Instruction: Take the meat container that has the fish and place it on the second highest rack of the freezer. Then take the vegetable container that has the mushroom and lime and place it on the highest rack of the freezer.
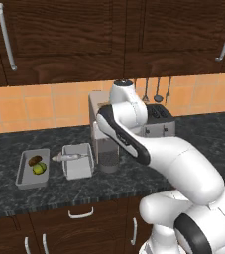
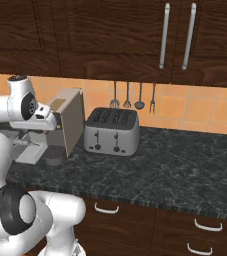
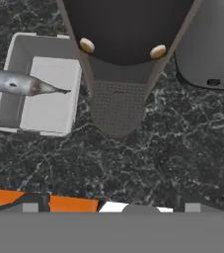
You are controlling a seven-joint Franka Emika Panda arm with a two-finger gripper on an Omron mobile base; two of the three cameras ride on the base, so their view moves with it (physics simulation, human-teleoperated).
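The meat container (image 1: 79, 163) is a pale grey tray on the dark counter, and the silver fish (image 1: 67, 157) lies across its left rim. In the hand view this container (image 3: 49, 99) sits upper left, with the fish (image 3: 19, 83) poking out over its edge. Left of it stands the vegetable container (image 1: 25, 171) holding the brown mushroom (image 1: 35, 160) and the yellow-green lime (image 1: 39, 168). My gripper (image 3: 112, 202) hangs open and empty, high above the counter in front of the coffee machine, to the right of the fish tray. The freezer and its racks are out of view.
A grey coffee machine (image 1: 104, 141) stands just right of the fish tray, its drip tray (image 3: 117, 108) below my hand. A silver toaster (image 2: 111, 131) sits further right. Utensils (image 2: 133, 97) hang on the tiled wall. Dark cabinets run above and below the counter.
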